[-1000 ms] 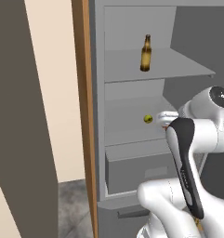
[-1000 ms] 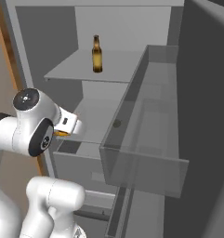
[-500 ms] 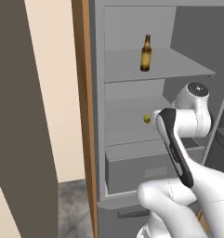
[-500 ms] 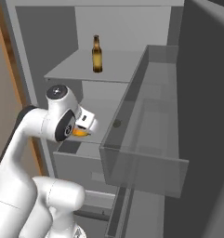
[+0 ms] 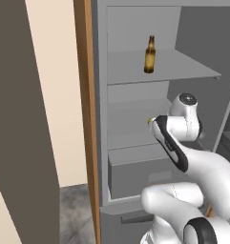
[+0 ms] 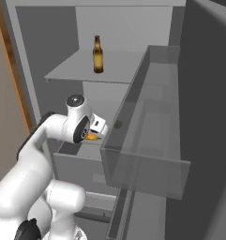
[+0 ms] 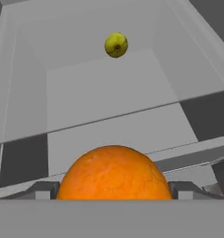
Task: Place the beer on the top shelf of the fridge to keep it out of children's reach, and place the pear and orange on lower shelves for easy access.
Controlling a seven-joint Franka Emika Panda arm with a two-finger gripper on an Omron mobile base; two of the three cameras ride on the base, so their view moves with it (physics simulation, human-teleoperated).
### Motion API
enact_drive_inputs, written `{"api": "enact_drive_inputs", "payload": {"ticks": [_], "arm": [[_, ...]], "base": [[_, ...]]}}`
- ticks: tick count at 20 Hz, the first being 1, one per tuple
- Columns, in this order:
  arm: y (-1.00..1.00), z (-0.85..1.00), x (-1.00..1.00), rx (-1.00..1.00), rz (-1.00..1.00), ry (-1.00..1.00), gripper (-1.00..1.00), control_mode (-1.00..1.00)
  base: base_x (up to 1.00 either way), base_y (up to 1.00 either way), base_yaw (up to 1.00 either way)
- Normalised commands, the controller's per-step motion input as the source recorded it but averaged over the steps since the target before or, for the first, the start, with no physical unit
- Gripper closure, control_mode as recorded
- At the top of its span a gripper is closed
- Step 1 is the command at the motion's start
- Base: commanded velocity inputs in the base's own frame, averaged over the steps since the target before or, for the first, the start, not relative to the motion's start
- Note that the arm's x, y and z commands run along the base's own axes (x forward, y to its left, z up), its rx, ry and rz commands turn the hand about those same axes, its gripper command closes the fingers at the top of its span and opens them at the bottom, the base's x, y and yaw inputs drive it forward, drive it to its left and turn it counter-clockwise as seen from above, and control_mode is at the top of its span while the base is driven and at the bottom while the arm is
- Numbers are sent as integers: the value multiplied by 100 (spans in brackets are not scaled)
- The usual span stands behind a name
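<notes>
fridge (image 5: pixel 102 119) open, door (image 6: pixel 208 117) swung out on the right with a clear door bin (image 6: pixel 147 140). beer (image 5: pixel 149 55) upright on the top shelf (image 5: pixel 183 71), toward its front left in the left base view; same bottle in the right base view standing mid-shelf. pear (image 7: pixel 116 44) resting far back on a lower shelf (image 7: pixel 108 88), sitting alone, well apart from everything else; just a yellow-green sliver of it peeking past the arm in the left base view. orange (image 7: pixel 114 174) large at the bottom of the hand view, sitting between the pincer (image 7: pixel 114 188) tips, in front of the shelf's front edge. pincer spread wide around the orange, tips just beside its two sides; cannot tell whether actually pressing it. in the right base view, orange (image 6: pixel 91 137) seen as a small orange patch under the white wrist, level with the lower shelf, above the grey drawer (image 6: pixel 81 164). white arm bent up from the base with wrist aimed into the fridge interior. wooden trim (image 5: pixel 83 95) and beige wall (image 5: pixel 54 90) left of the fridge.
</notes>
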Motion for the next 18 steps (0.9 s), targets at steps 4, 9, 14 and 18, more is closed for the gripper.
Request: {"api": "enact_drive_inputs", "payload": {"ticks": [4,9,14,18], "arm": [[-29,-57,53,0,0,0,100,-100],[-30,-27,56,0,0,5,100,-100],[-21,-18,63,0,0,8,100,-100],[-11,-25,63,0,0,2,100,-100]], "base": [[0,0,0],[0,0,0],[0,0,0],[0,0,0]]}}
